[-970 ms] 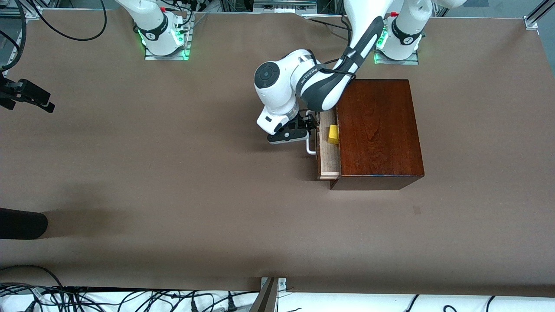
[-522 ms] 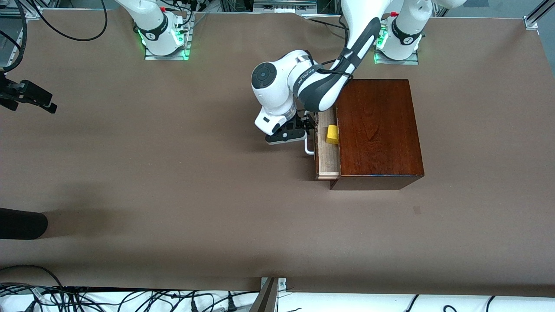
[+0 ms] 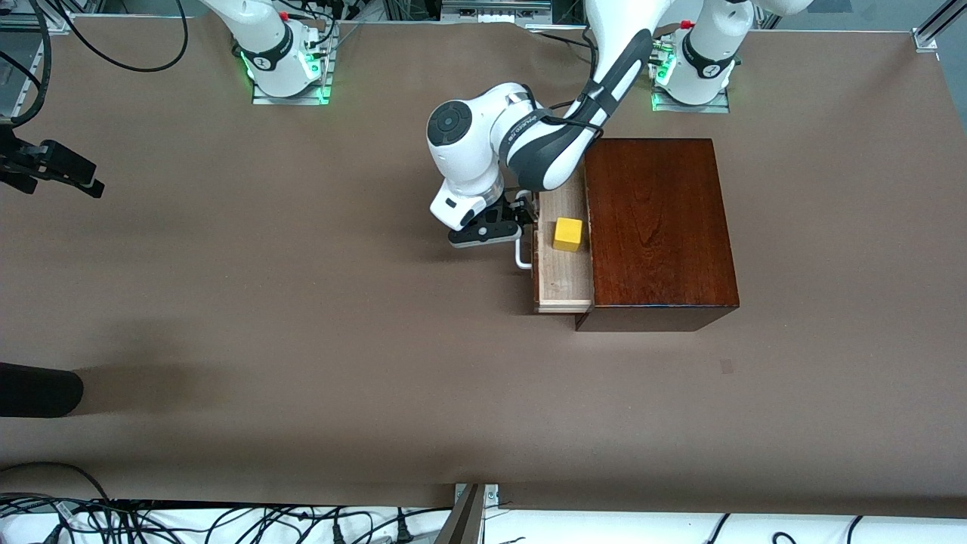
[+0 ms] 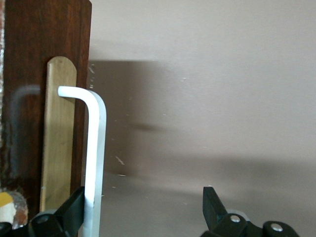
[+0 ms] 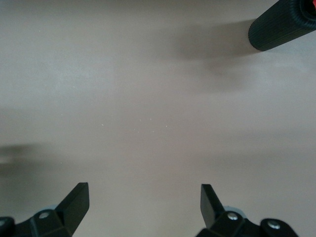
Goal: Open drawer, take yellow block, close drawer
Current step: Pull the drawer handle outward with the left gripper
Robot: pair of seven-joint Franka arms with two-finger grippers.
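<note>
The dark mahogany box (image 3: 657, 227) stands toward the left arm's end of the table. Its drawer (image 3: 563, 281) is pulled partly out, showing the pale wood tray. The yellow block (image 3: 568, 233) sits in the tray close to the box. My left gripper (image 3: 523, 217) (image 4: 143, 197) is open at the white handle (image 3: 523, 255) (image 4: 96, 148). One finger is hooked between the bar and the dark drawer front (image 4: 29, 74); the other stands well clear. My right gripper (image 3: 87, 181) (image 5: 143, 195) waits open over bare table at the right arm's end, holding nothing.
A black cylinder (image 3: 38, 389) (image 5: 281, 24) lies at the table's edge at the right arm's end, nearer the front camera than the right gripper. Cables (image 3: 151, 517) run along the near edge. Both arm bases (image 3: 283, 68) stand along the back.
The drawer has slid farther out toward the right arm's end, with the left gripper moving along at the handle. More of the tray and the whole yellow block now show.
</note>
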